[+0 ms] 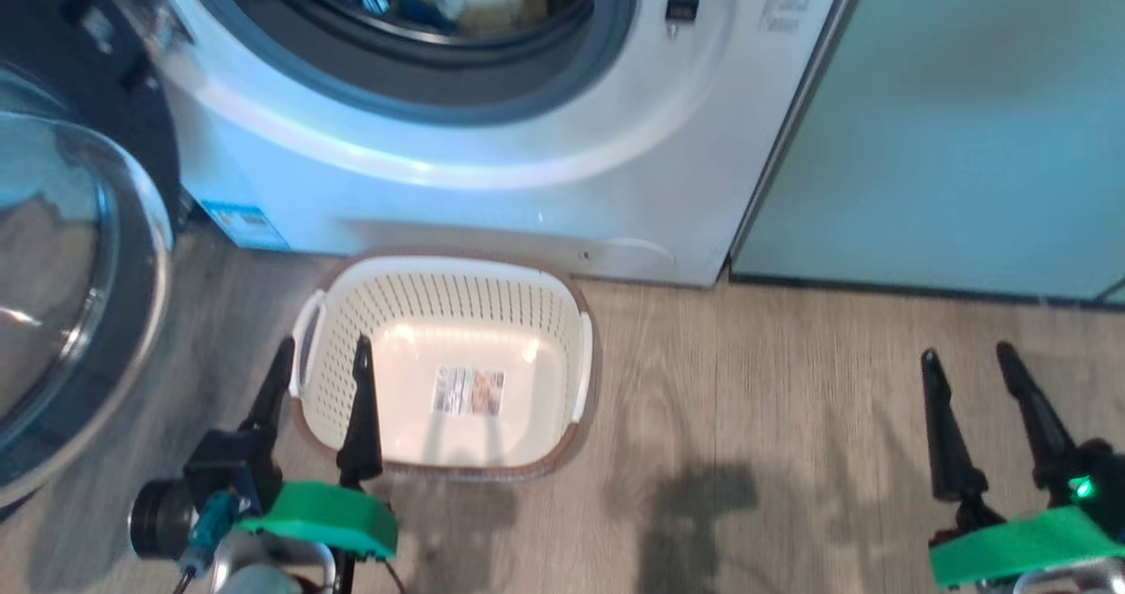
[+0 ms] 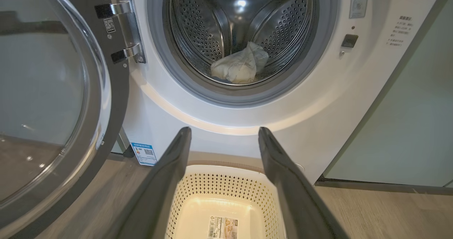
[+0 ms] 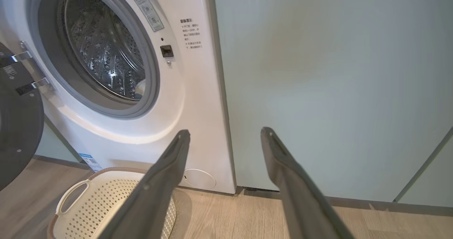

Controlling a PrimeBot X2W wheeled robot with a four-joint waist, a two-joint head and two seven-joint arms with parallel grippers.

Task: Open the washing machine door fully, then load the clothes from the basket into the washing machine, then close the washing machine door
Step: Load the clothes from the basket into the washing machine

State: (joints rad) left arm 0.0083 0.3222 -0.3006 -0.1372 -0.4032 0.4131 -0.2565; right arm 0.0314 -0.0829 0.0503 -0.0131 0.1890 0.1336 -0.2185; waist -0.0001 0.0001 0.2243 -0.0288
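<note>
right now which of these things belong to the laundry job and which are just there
for the job:
washing machine
door, swung open
clothes, lying in the drum
basket, empty

just there:
pale green cabinet doors
wood floor
blue energy sticker

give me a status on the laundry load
Left end effector open, empty; right end effector open, empty. Basket empty, clothes in drum. Door open, not yet shut. Drum mouth clear.
</note>
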